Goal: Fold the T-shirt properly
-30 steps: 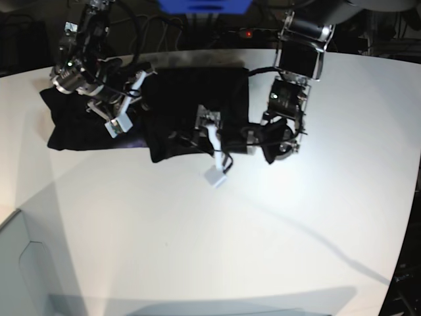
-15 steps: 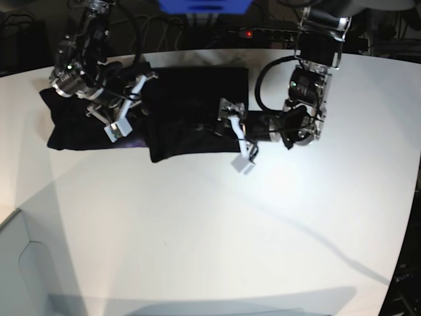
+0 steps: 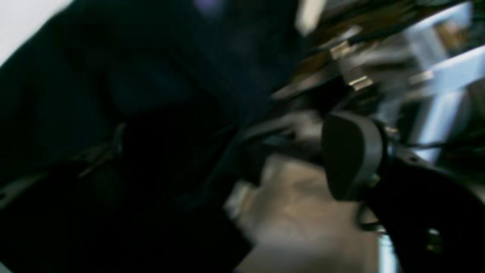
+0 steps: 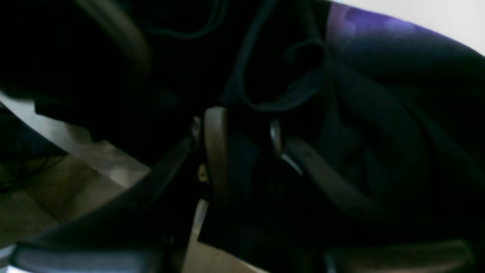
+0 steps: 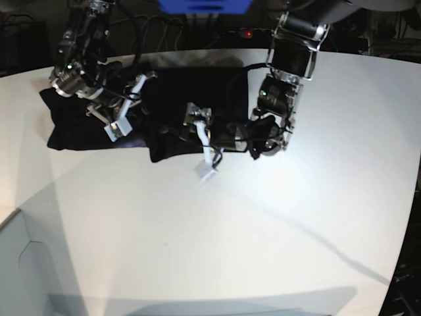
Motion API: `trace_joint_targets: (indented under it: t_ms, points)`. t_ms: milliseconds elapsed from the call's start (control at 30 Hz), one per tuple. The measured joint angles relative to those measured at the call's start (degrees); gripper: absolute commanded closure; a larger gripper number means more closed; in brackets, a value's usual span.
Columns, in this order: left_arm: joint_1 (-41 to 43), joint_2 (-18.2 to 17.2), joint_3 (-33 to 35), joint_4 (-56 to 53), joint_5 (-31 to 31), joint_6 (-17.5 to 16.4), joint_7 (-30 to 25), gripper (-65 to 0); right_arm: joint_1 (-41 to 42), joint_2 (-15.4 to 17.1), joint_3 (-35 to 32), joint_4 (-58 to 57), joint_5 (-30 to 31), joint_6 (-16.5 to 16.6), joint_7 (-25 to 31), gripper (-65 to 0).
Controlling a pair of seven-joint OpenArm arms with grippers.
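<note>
The black T-shirt [image 5: 191,99] lies bunched at the back of the white table [image 5: 230,237], with a strip of purple print [image 4: 363,26] at one edge. My left gripper [image 5: 202,141] hangs open over the shirt's front edge. Its fingers are dark; the white part is the wrist camera's mount. The left wrist view is blurred and shows black cloth [image 3: 94,113] and one dark finger pad [image 3: 352,155]. My right gripper [image 5: 125,105] hovers above the shirt's left part. In the right wrist view its fingers [image 4: 216,148] have dark cloth between them.
A pale grey box [image 5: 23,263] stands at the front left corner. A blue object [image 5: 204,5] and cables lie behind the table's far edge. The table's curved right edge [image 5: 411,217] drops to a dark floor.
The left arm shifted a little to the side, still over the shirt, then came back; its open gripper now hangs over the shirt's front hem. The right arm has stayed where it was.
</note>
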Motion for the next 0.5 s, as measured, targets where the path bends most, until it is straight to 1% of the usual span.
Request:
trace_joint_targets:
  t_ms: [67,167,267,400,500]
  points:
    - [-0.3,0.1,1.0,-1.0,-3.0,0.0,0.9,-62.6,0.0,0.0,0.0,0.0,0.0,0.0,0.0,-15.0]
    - [-0.7,0.2,1.0,-1.2,-4.8,-0.1,0.9,-62.6,0.0,0.0,0.0,0.0,0.0,0.0,0.0,-15.0]
    - [-0.9,-0.2,0.1,-1.1,-5.0,-0.1,0.3,-62.6,0.0,0.0,0.0,0.0,0.0,0.0,0.0,-15.0]
    - [-0.6,-2.4,-1.9,-1.2,-5.2,-0.2,0.7,-62.6,0.0,0.0,1.9,0.1,0.2,0.0,0.0,-15.0]
    - [0.0,-3.2,-2.1,-1.0,-5.2,-0.2,-0.1,-62.6,0.0,0.0,3.2,0.1,0.1,0.0,0.0,-15.0]
